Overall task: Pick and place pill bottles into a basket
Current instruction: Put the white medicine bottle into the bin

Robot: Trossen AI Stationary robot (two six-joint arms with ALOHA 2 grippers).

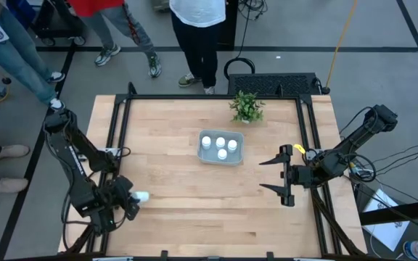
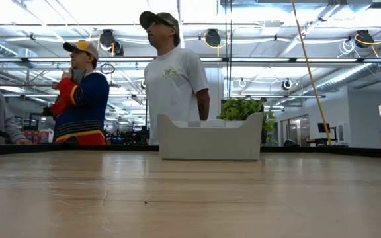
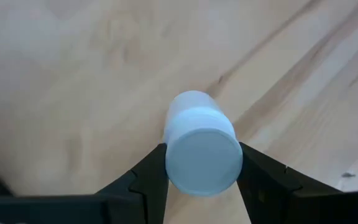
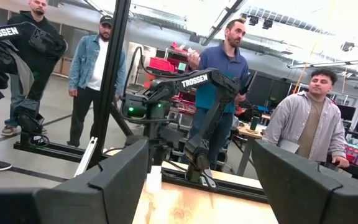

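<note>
The pale basket (image 1: 236, 156) sits at the table's middle, toward the far side, with several white pill bottles (image 1: 220, 143) standing in it. It also shows in the low view (image 2: 210, 139). My left gripper (image 1: 131, 200) is near the table's near left corner, shut on one white pill bottle (image 1: 142, 196), which also shows in the left wrist view (image 3: 201, 149). My right gripper (image 1: 270, 175) hangs open and empty to the right of the basket, its fingers pointing toward the table's left. Both wide-apart fingers show in the right wrist view (image 4: 197, 186). My left gripper pinches the bottle between its two fingers, on two opposite sides of its round wall (image 3: 166, 163), close to the flat round end that faces the wrist camera. The bottle's length runs on past the fingertips. I cannot tell whether it touches the table.
A small green potted plant (image 1: 247, 107) stands just beyond the basket at the far edge. Several people stand past the far and left edges. A black frame rail (image 1: 122, 123) runs along the table's sides. Bare wood lies between my left gripper and the basket.
</note>
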